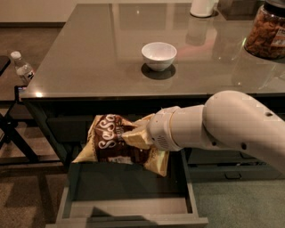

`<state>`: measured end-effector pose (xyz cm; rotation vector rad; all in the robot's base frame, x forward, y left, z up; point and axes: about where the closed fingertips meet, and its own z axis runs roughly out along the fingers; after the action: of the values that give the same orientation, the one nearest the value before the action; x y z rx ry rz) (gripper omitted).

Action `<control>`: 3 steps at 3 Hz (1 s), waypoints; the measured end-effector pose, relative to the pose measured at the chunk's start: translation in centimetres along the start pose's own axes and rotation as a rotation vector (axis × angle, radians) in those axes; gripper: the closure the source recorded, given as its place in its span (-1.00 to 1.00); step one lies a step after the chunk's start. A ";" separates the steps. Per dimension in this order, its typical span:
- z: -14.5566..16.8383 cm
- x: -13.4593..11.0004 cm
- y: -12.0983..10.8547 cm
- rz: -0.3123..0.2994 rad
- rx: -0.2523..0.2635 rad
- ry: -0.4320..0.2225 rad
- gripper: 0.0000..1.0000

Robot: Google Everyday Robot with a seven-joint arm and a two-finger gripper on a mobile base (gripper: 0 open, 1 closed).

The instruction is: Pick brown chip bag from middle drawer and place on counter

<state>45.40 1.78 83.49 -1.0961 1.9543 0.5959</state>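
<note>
The brown chip bag (pixel 113 143), cream-yellow with a dark brown panel and white lettering, hangs in the air above the open middle drawer (pixel 73 180), just below the front edge of the counter (pixel 102 49). My gripper (pixel 136 136) is shut on the bag's right side, its cream fingers pinching the crinkled foil. The white arm reaches in from the right. The drawer's pale floor shows under the bag.
A white bowl (pixel 159 55) stands on the counter near the middle. A jar of snacks (pixel 266 31) stands at the back right and a white container (pixel 203 7) at the back. A water bottle (pixel 22 67) sits on a dark stand left of the island.
</note>
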 end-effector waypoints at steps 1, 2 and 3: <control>-0.9 -2.8 0.0 -0.042 0.015 -0.032 1.00; -2.5 -6.7 -0.1 -0.105 0.042 -0.069 1.00; -3.5 -9.7 -0.1 -0.154 0.065 -0.087 1.00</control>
<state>47.01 3.86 93.47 -1.1489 1.7839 0.4856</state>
